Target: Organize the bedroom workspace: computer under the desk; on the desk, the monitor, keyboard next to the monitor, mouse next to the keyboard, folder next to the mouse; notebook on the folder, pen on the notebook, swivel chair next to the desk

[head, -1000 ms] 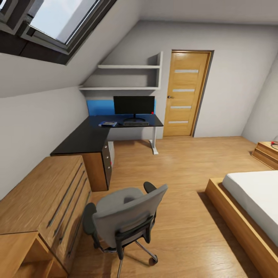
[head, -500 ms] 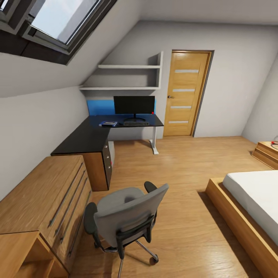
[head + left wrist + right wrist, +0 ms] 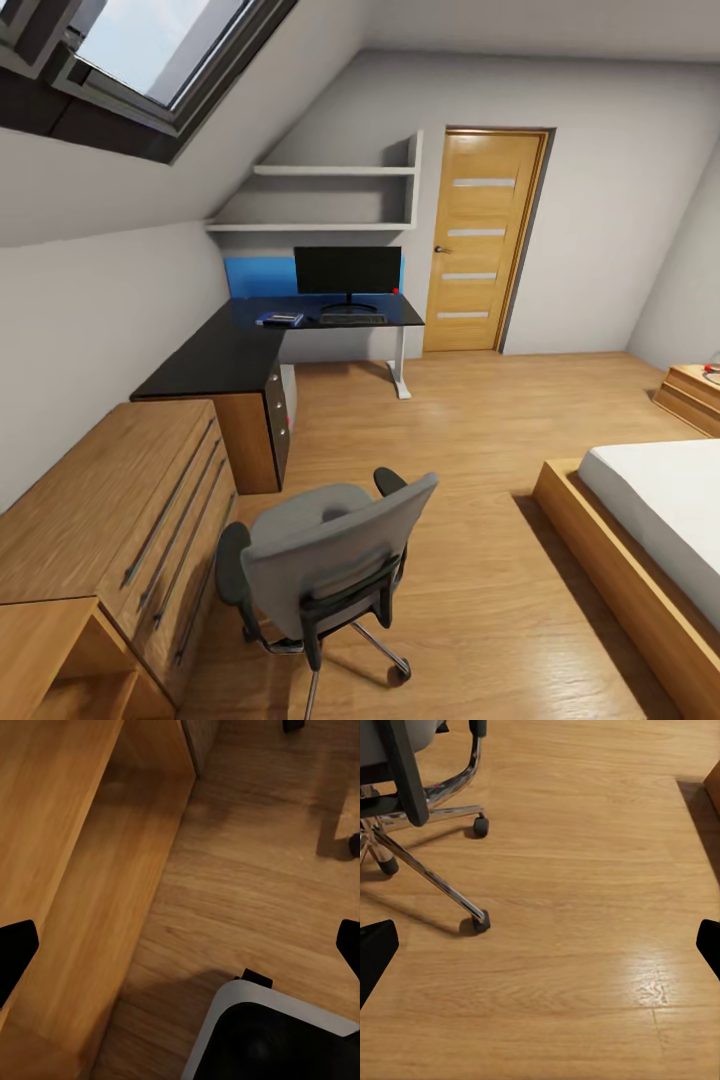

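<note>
The swivel chair [image 3: 325,565] stands on the wood floor [image 3: 470,440] in the bedroom, its back turned to the camera, well apart from the desk [image 3: 225,355] and near the light wood chest [image 3: 110,520]. The monitor [image 3: 347,271] is upright on the far part of the desk, w/ the keyboard [image 3: 352,319] just in front of its base. The folder [image 3: 279,320] lies on the desk left of the keyboard; something dark lies on it (too small to tell which thing). Under the desk, beside the drawers, a light grey box shows partly, prob. the computer [image 3: 288,392]. The mouse and pen are too small to make out.

Left gripper [image 3: 180,945]: both fingertips at the frame edges, wide apart, nothing between them; below is floor & the chest side. Right gripper [image 3: 540,945]: also spread wide, holding nothing, over bare floor near the chair's chrome base [image 3: 431,874].
</note>
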You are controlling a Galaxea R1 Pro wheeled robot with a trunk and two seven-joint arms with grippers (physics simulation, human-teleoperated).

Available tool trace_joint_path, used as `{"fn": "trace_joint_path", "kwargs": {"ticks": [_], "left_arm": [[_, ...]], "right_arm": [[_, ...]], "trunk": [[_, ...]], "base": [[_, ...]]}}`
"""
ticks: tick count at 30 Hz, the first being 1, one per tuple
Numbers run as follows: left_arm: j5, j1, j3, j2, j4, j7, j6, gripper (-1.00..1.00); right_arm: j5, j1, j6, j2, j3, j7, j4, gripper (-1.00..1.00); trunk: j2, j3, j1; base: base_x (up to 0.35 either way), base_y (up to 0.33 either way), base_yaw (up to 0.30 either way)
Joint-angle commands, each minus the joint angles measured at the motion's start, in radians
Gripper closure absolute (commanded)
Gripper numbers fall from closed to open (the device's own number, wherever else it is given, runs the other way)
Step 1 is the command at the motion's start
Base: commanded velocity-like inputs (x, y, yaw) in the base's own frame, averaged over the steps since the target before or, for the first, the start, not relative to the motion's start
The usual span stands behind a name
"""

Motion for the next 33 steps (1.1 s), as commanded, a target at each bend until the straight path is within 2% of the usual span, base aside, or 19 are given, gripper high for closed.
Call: {"fn": "trace_joint_path", "kwargs": {"ticks": [1, 10, 11, 12, 17, 19, 26, 27, 29, 33], "left_arm": [[0.007, 0.001, -0.008, 0.000, -0.002, 0.006, 0.000, -1.00], [0.007, 0.001, -0.010, 0.000, -0.001, 0.006, 0.009, -1.00], [0.007, 0.001, -0.010, -0.002, -0.001, 0.006, 0.034, -1.00], [0.009, -0.001, -0.009, 0.000, -0.091, 0.006, 0.224, -1.00], [0.011, -0.015, -0.007, 0.004, -0.226, 0.006, 0.373, -1.00], [0.012, -0.031, -0.007, 0.003, -0.245, 0.006, 0.402, -1.00], [0.013, -0.143, -0.006, -0.002, -0.274, 0.009, 0.494, -1.00], [0.013, -0.206, -0.005, -0.006, -0.278, 0.011, 0.543, -1.00], [0.014, -0.240, -0.005, -0.007, -0.278, 0.011, 0.566, -1.00], [0.029, -0.331, -0.004, -0.015, -0.279, 0.013, 0.625, -1.00]], "right_arm": [[-0.001, -0.001, -0.002, 0.001, 0.008, -0.007, 0.002, -1.00], [0.000, -0.001, -0.002, 0.001, 0.009, -0.007, 0.001, -1.00], [-0.001, -0.001, -0.002, 0.001, 0.008, -0.007, 0.001, -1.00], [-0.002, -0.001, -0.002, -0.001, 0.007, -0.007, 0.000, -1.00], [-0.001, -0.001, -0.002, -0.002, 0.006, -0.007, 0.000, -1.00], [-0.001, -0.001, -0.002, -0.003, 0.006, -0.007, -0.001, -1.00], [-0.002, -0.002, -0.002, -0.010, 0.001, -0.007, -0.004, -1.00], [-0.005, -0.003, -0.002, -0.022, -0.001, -0.008, -0.015, -1.00], [-0.008, -0.004, -0.001, -0.031, -0.001, -0.010, -0.027, -1.00], [-0.018, -0.008, 0.001, -0.070, -0.003, -0.013, -0.074, -1.00]], "trunk": [[-0.008, -0.004, 0.004], [-0.071, -0.033, 0.039], [-0.078, -0.036, 0.042], [-0.085, -0.039, 0.046], [-0.120, -0.054, 0.065], [-0.134, -0.061, 0.073], [-0.183, -0.083, 0.100], [-0.190, -0.086, 0.104], [-0.204, -0.092, 0.111], [-0.232, -0.105, 0.127]], "base": [[0.000, 0.000, 0.000], [0.000, 0.000, 0.000], [0.000, 0.000, 0.000], [0.000, 0.000, 0.000], [0.000, 0.000, 0.000], [0.000, 0.000, 0.000], [0.000, 0.000, 0.000], [0.000, 0.000, 0.000], [0.000, 0.000, 0.000], [0.000, 0.000, 0.000]]}}
